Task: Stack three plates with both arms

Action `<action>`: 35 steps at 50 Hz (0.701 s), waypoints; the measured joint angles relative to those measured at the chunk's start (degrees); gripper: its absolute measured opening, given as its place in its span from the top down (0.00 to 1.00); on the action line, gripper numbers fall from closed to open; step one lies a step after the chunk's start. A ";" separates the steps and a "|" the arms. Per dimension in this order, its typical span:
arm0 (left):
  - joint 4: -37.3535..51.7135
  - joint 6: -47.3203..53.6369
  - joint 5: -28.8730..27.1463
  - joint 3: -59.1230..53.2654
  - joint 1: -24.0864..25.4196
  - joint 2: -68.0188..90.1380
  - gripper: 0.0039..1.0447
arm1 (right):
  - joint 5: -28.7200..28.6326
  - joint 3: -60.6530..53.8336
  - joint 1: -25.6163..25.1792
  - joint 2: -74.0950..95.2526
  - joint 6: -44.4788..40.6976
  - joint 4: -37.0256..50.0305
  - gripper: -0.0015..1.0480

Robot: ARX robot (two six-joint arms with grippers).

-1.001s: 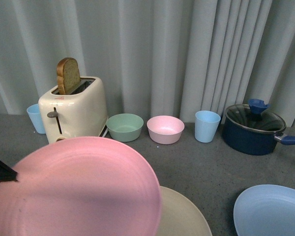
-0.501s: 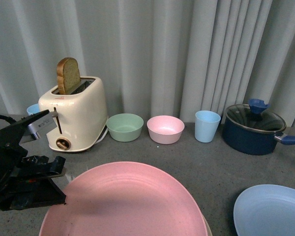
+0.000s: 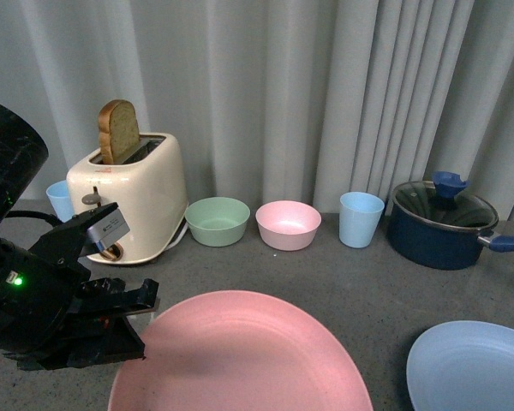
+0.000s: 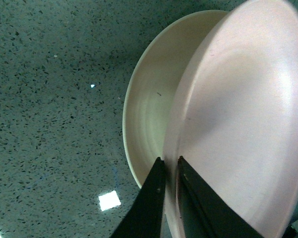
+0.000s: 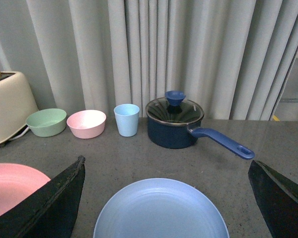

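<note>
Grey curtain (image 3: 325,86) across the whole back, dark speckled bench (image 3: 343,282) below it. Pink plate (image 3: 248,360) biggest in the front view, low centre, near edge of bench, cut off by the frame. Left wrist view: pink plate sits over the beige plate (image 4: 149,109), shifted to one side so a crescent of beige shows; cannot tell if they touch. Beige plate hidden in the front view. Blue plate (image 3: 475,368) flat on the bench at front right, apart from the pink one, nothing on it. Left gripper (image 4: 169,161) at the pink plate's left rim, jaws clamped on that rim, one finger above and one below. Left arm black and bulky at left of the front view, green light on. Right gripper (image 5: 166,161) over the near side of the blue plate, jaws spread wide, holding nothing, not touching the plate. Cream toaster (image 3: 133,197) back left by the curtain. Dark blue pot (image 3: 441,223) back right, glass lid on, handle pointing right. Green bowl (image 3: 217,221) and pink bowl (image 3: 288,225) side by side between toaster and pot, close but apart. Cup (image 3: 361,219), light blue, upright, between pink bowl and pot. Second cup (image 3: 60,201) half hidden behind the toaster's left side. Toast (image 3: 118,131) upright in the toaster slot.
</note>
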 joint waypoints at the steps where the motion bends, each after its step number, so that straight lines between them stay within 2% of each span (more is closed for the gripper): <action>1: 0.33 -0.33 0.11 0.00 -0.02 0.00 0.85 | 0.00 0.00 0.00 0.00 0.00 0.00 0.07; 7: 1.14 -1.57 1.49 0.00 0.17 -0.20 0.68 | 0.00 0.00 0.00 0.00 0.00 0.00 0.07; 14: 4.13 -3.23 3.37 -1.84 3.34 -3.17 0.37 | 0.00 0.00 0.00 0.00 0.00 0.00 0.07; 18: 12.68 -2.03 -0.48 -6.75 5.49 -8.90 0.20 | 0.00 0.00 0.00 0.00 0.00 0.00 0.07; 22: 16.70 -0.81 -2.14 -9.51 6.29 -12.72 0.08 | 0.00 0.00 0.00 0.00 0.00 0.00 0.07; 24: 17.05 -0.37 -2.16 -9.77 6.38 -13.62 0.05 | 0.00 0.00 0.00 0.00 0.00 0.00 0.07; 32: 17.90 0.74 -3.13 -10.47 6.19 -13.68 0.07 | 0.00 0.00 0.00 0.00 0.00 0.00 0.07; 34: 34.84 3.52 -13.55 -15.96 4.98 -12.02 0.16 | 0.02 0.00 0.00 0.00 0.00 0.00 0.07; 35: 41.11 4.07 -16.70 -18.23 4.81 -11.47 0.20 | 0.00 0.00 0.00 0.00 0.00 0.00 0.07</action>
